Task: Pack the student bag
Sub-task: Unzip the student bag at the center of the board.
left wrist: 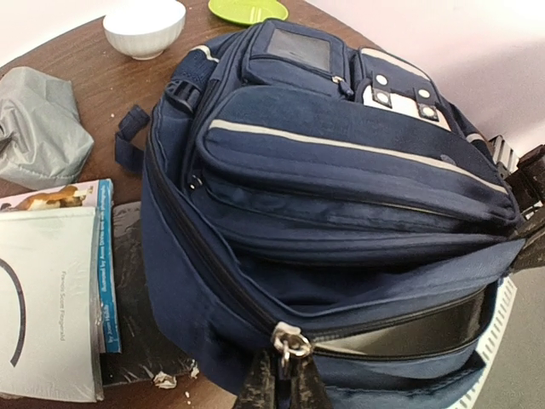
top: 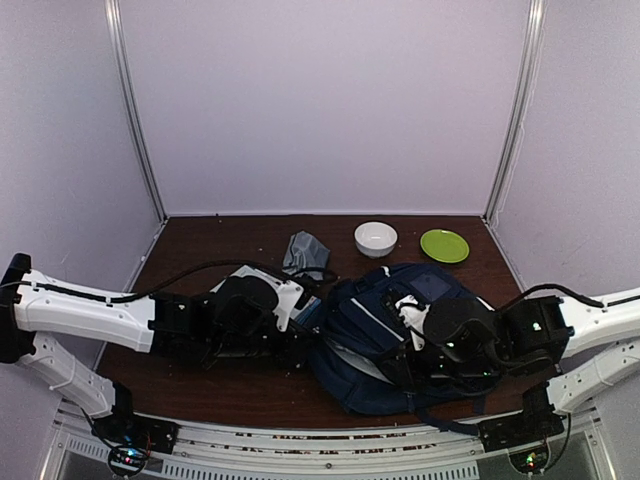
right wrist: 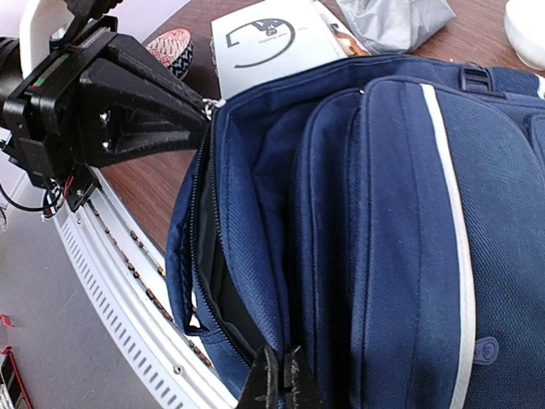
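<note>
Since the student bag (top: 365, 325) lay slumped at the near right of the table (top: 220, 390), I judged it soft, floppy and fairly light, best held by its zipper hardware or rim. My left gripper (left wrist: 281, 385) was clamped on the zipper pull (left wrist: 291, 344). The right gripper (right wrist: 281, 379) was pinched together, apparently on the opening's edge. Books (left wrist: 51, 315), a grey pouch (left wrist: 43, 128), a white bowl (left wrist: 145, 25) and a green plate (left wrist: 247, 8) crowded its left and far sides.
</note>
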Controlling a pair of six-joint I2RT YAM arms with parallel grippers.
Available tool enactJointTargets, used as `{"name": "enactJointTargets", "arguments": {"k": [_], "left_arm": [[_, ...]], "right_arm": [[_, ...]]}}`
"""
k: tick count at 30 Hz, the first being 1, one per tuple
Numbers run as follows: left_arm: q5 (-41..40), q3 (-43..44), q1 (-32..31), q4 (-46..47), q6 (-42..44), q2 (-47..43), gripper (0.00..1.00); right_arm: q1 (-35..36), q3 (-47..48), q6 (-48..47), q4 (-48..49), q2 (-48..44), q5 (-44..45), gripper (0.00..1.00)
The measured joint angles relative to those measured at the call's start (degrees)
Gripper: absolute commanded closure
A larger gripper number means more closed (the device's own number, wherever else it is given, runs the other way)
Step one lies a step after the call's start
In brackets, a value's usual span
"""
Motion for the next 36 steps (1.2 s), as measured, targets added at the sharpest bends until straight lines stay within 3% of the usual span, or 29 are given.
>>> {"name": "enactJointTargets", "arguments": {"k": [11,21,26,28,36], "left_arm": [[7.50,0.46,3.76,2.80,1.07,4.96,1.00],[14.27,0.48,6.54,5.68,2.54,12.33,1.00],[17.44,-0.09,7.08,6.47,3.50,12.28,1.00],[17.55,-1.09,7.52,7.04,3.43,12.20,1.00],[17.51,-3.82,7.32,9.01,2.36,11.56,1.00]], "right_arm": [[3.63,-8.96,9.90,-3.48,-8.90,-0.61,1.00],[10.80,-10.14,10.80,-5.92,-3.50,-0.96,1.00],[13.55,-8.57,10.54,-9.60,-3.08,-0.87,0.63],[14.10,-6.95,10.27,-10.73,-3.26,-0.26,0.54],[5.05,1.53,6.60,-6.56,-1.97,2.49,0.53]]}}
